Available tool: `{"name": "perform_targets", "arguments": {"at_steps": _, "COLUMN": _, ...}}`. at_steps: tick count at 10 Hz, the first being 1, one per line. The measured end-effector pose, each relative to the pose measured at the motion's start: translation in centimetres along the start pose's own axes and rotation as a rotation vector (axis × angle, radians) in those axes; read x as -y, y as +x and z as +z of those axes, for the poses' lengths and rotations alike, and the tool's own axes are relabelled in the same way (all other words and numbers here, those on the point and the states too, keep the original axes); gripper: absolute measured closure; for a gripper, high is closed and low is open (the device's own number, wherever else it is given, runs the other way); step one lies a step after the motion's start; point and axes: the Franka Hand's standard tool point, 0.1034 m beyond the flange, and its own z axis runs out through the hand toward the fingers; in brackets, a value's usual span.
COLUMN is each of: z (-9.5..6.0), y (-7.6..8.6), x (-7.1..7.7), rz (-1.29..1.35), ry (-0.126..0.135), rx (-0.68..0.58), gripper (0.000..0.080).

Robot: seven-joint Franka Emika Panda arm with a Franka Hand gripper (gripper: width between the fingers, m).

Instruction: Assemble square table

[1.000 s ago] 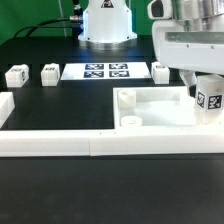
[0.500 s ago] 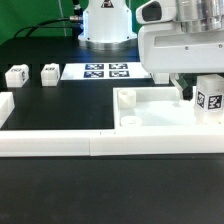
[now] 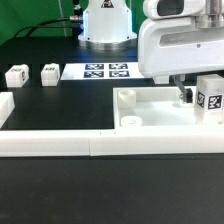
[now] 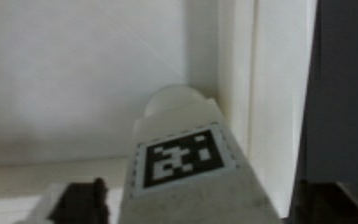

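The square table's white slab [image 3: 150, 104] lies at the exterior view's right, rim up, with a round hole near its front corner. One tagged white leg [image 3: 210, 97] stands on the slab's right part. My gripper [image 3: 198, 95] hangs right over that leg. In the wrist view the leg [image 4: 190, 160] lies between the two dark fingers [image 4: 80, 202], with a thin gap on each side, so the gripper [image 4: 202, 206] is open around it. The leg's rounded end sits close to the slab's rim wall [image 4: 274, 80]. Two more legs [image 3: 16, 75] [image 3: 49, 73] stand at the far left.
The marker board [image 3: 97, 71] lies at the back middle, in front of the arm's base [image 3: 108, 25]. A long white border bar [image 3: 100, 144] runs along the front, and a short white block [image 3: 5, 108] sits at the left edge.
The gripper has turned in place over the slab, and now hides the spot at the marker board's right end. The legs and slab have not moved.
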Motion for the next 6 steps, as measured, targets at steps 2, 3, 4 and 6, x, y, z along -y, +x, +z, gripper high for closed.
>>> {"name": "perform_targets", "arguments": {"at_steps": 2, "z": 0.07, "y": -0.04, "x": 0.00, "rz": 0.108, "ry": 0.002, "rx": 0.001, "gripper": 0.0411}}
{"name": "perform_targets", "arguments": {"at_steps": 3, "z": 0.08, "y": -0.05, "x": 0.00, "rz": 0.191, "ry": 0.002, "rx": 0.001, "gripper": 0.0514}}
{"name": "perform_targets", "arguments": {"at_steps": 4, "z": 0.09, "y": -0.05, "x": 0.05, "rz": 0.304, "ry": 0.003, "rx": 0.001, "gripper": 0.0514}}
{"name": "perform_targets", "arguments": {"at_steps": 6, "z": 0.07, "y": 0.02, "x": 0.10, "rz": 0.570, "ry": -0.011, "rx": -0.011, "gripper": 0.0514}}
